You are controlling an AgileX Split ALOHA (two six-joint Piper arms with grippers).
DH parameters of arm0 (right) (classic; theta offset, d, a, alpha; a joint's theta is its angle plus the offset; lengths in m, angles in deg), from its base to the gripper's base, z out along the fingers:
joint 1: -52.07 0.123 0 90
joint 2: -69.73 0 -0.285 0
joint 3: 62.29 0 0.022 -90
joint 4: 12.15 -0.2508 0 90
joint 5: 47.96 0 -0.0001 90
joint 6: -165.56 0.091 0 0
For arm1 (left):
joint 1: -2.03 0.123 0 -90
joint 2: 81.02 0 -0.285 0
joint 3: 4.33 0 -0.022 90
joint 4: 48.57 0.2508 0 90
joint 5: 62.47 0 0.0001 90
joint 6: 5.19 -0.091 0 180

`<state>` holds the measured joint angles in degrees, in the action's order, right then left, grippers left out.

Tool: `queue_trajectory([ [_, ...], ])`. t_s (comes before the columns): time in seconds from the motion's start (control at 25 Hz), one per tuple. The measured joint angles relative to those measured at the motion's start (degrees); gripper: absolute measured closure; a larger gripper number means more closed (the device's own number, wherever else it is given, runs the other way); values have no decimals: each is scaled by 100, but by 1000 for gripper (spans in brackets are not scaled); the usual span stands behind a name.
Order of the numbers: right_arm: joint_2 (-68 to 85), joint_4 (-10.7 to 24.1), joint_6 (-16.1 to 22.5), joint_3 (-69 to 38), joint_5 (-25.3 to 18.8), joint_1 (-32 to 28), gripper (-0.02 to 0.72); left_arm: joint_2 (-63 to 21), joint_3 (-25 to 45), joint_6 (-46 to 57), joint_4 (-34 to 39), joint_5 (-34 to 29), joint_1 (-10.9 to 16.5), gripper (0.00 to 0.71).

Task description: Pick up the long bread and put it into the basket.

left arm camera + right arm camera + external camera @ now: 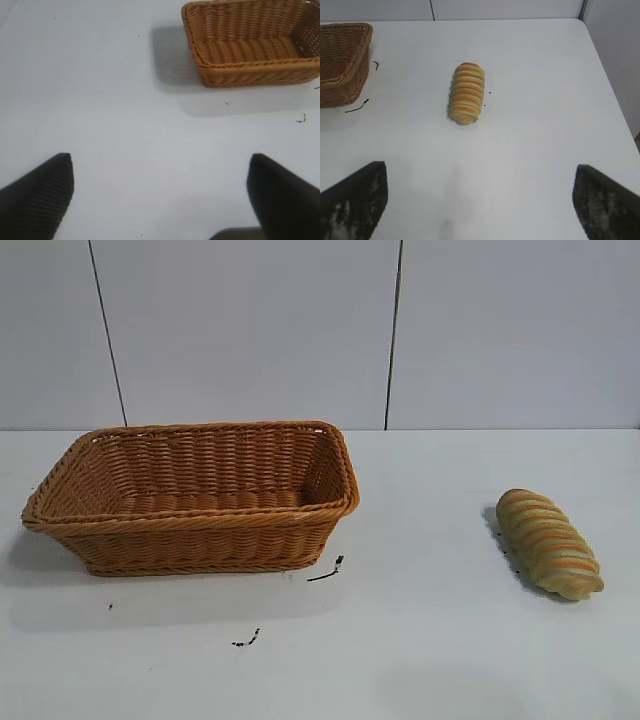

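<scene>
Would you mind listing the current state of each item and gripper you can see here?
long bread: lying on the table, apart from the basket, ungrasped.
basket: upright, empty.
left gripper: open, above bare table, holding nothing.
right gripper: open, short of the bread, holding nothing.

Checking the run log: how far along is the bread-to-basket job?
Nothing done yet. The long bread lies on the table, well apart from the basket, which is empty. In hand: the right hand is open, hanging over the table with the bread ahead of it, not touching. The left hand is open too, back from the basket. Left: reach, grasp, lift, carry, drop in.
</scene>
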<state>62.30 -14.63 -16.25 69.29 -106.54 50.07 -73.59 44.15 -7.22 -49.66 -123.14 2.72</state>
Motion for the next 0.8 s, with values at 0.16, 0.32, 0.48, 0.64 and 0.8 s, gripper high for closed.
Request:
queue_trajectory([
  [0.16,0,0,0,0,0,0,13,0,0,0,0,0,0,17],
  [0.32,0,13,0,0,0,0,13,0,0,0,0,0,0,17],
  [0.48,-36,43,0,21,0,0,13,0,0,0,0,0,0,17],
  [0.64,-796,43,7,218,-4,0,13,0,0,0,0,0,0,17],
  [0.8,-2194,-39,8,574,49,0,13,0,0,0,0,0,0,17],
])
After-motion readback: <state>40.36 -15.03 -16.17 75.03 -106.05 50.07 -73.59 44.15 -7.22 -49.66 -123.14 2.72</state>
